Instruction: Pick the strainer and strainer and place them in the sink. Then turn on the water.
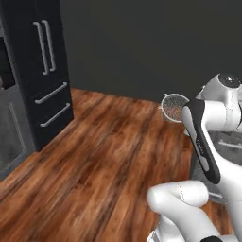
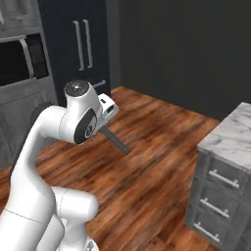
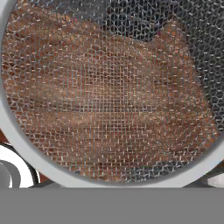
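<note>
A round silver mesh strainer [image 1: 173, 107] hangs in the air above the wood floor, just left of my white forearm. Its long black handle [image 2: 116, 141] slants down and to the right from my gripper [image 2: 105, 117], which is shut on the strainer. In the hand view the strainer's mesh [image 3: 109, 96] and grey rim [image 3: 26, 148] sit right against the camera, with the floor showing brown through the mesh. My fingertips are hidden. The sink and the water are out of view.
A tall black cabinet with silver bar handles [image 1: 40, 61] stands at the left. A marble-topped grey drawer unit [image 2: 225, 166] stands at the right. A built-in oven [image 2: 19, 59] is on the far left. Wood floor [image 1: 94, 160] lies open between them.
</note>
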{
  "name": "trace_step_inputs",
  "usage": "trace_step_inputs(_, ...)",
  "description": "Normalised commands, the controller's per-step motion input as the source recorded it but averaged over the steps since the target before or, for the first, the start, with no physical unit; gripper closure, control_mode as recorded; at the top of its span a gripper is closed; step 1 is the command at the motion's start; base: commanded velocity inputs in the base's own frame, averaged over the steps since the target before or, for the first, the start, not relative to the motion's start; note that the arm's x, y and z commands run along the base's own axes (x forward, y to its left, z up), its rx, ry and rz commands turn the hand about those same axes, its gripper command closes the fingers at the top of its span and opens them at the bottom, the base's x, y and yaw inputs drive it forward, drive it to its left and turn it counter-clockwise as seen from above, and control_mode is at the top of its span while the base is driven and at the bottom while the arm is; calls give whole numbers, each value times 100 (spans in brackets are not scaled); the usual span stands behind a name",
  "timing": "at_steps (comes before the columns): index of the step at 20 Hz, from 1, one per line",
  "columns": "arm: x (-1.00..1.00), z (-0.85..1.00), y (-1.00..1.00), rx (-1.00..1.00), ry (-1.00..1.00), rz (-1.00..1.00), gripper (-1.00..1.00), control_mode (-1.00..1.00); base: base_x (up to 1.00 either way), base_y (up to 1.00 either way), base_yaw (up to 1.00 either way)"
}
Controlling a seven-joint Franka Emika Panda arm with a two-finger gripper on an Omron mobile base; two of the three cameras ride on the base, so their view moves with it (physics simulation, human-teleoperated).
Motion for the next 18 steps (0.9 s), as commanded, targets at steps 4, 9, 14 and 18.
trace_step_inputs(4, 0, 0, 0, 0, 0, 0, 100, 100, 17, 26, 90)
trace_step_inputs(9, 0, 0, 0, 0, 0, 0, 100, 100, 26, 16, 91)
trace_step_inputs(14, 0, 0, 0, 0, 0, 0, 100, 100, 16, 12, 95)
trace_step_inputs(18, 0, 0, 0, 0, 0, 0, 100, 100, 19, 3, 98)
